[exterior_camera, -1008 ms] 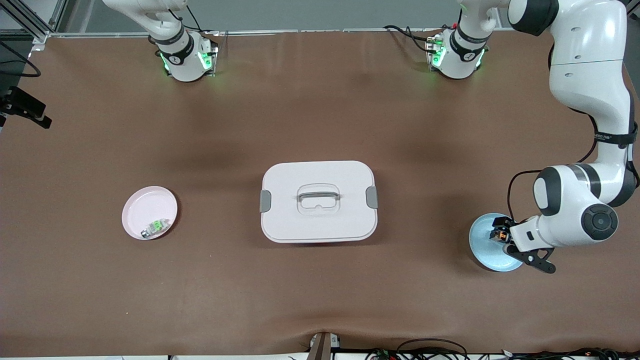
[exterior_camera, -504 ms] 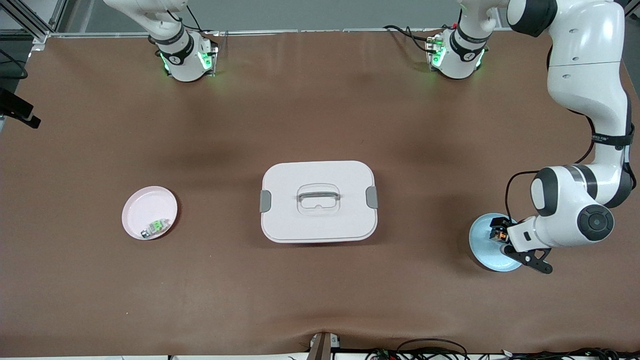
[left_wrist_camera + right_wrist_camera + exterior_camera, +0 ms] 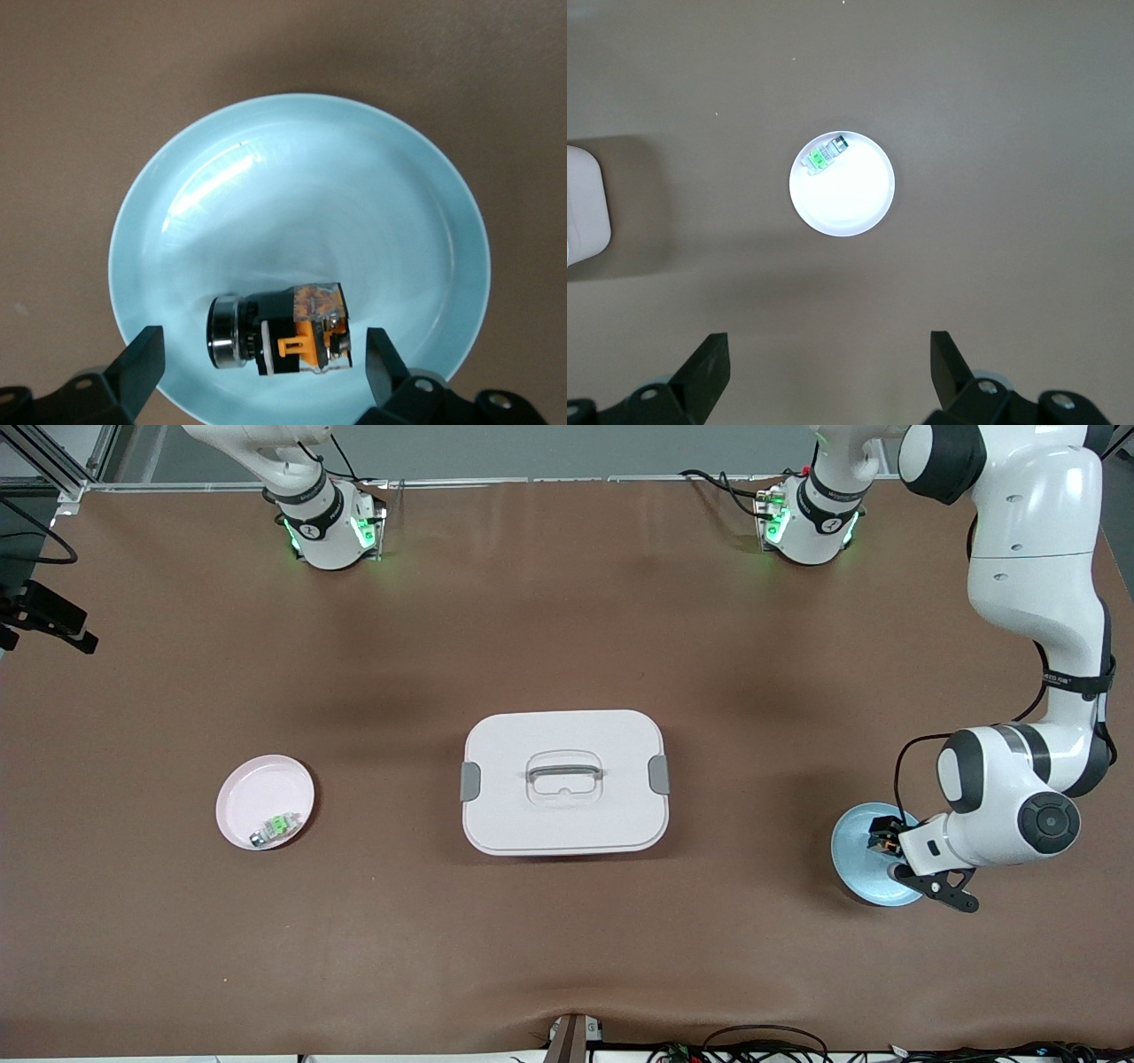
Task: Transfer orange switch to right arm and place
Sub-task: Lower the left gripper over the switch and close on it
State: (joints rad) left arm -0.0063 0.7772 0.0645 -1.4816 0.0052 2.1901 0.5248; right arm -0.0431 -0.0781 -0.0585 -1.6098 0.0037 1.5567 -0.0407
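We hover over the switch
Our left gripper (image 3: 261, 359), jaws wide and empty, straddles the orange switch (image 3: 282, 329) in the blue dish (image 3: 292, 142); our right gripper (image 3: 828, 359) waits high, open.

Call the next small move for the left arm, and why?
Probably lower the left claw a little further and close. The orange switch lies on its side in the blue plate, between the open fingers but not gripped. The right claw waits open, high over the pink plate.
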